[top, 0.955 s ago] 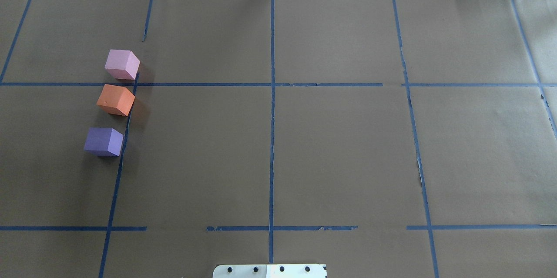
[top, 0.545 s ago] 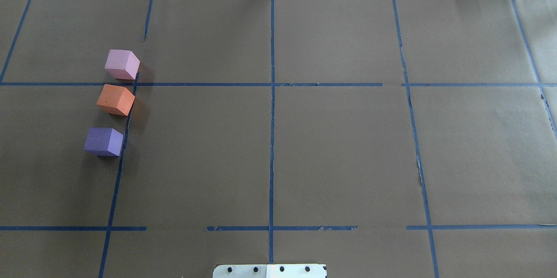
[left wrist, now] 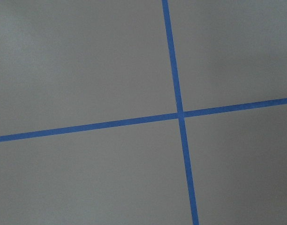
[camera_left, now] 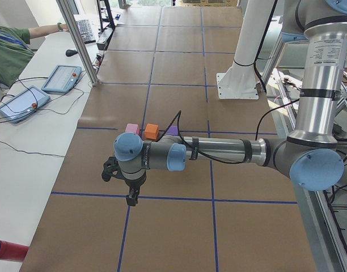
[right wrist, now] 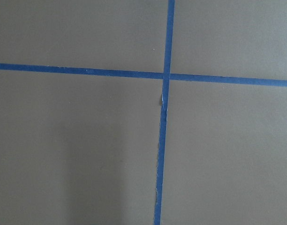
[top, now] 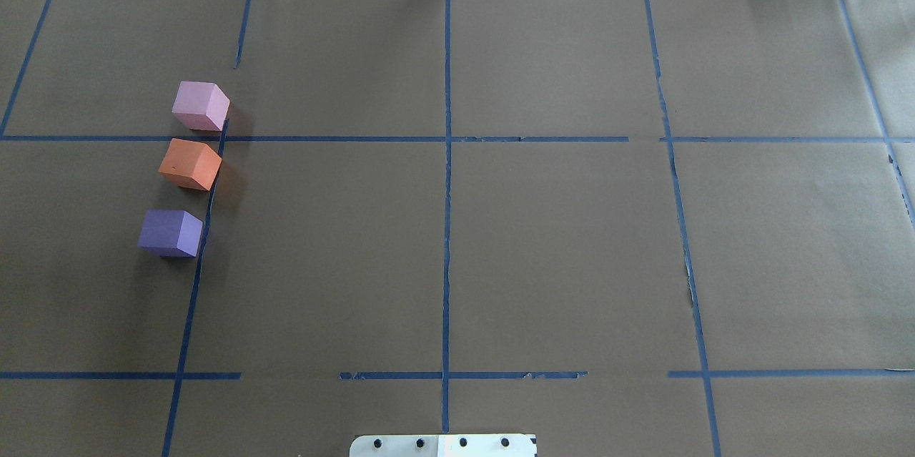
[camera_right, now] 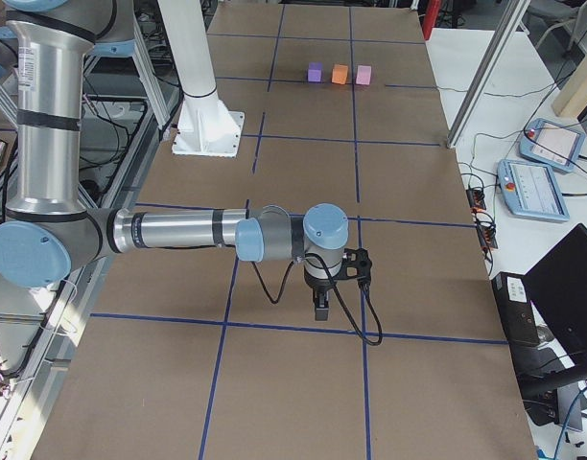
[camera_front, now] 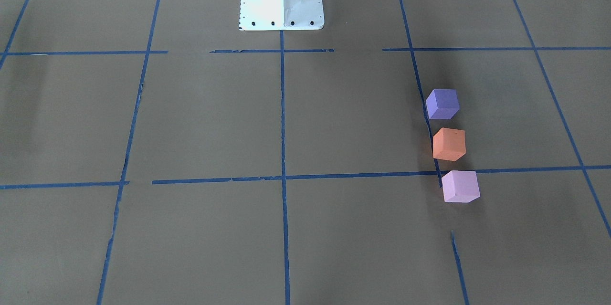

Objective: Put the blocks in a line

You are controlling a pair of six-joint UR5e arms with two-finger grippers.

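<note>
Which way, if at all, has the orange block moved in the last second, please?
No: the orange block has stayed put, its far corner just below the horizontal tape line as before.

Brown paper-covered table [top: 557, 249], robot's left half: one row, gaps between. Dark purple foam cube [top: 170, 233] nearest the white robot base plate [top: 443, 445]; orange foam cube [top: 189, 164] behind it; pale pink foam cube [top: 200, 106] farthest, beyond a blue tape cross-line [top: 322, 139].

No readable text, labels or numbers.
</note>
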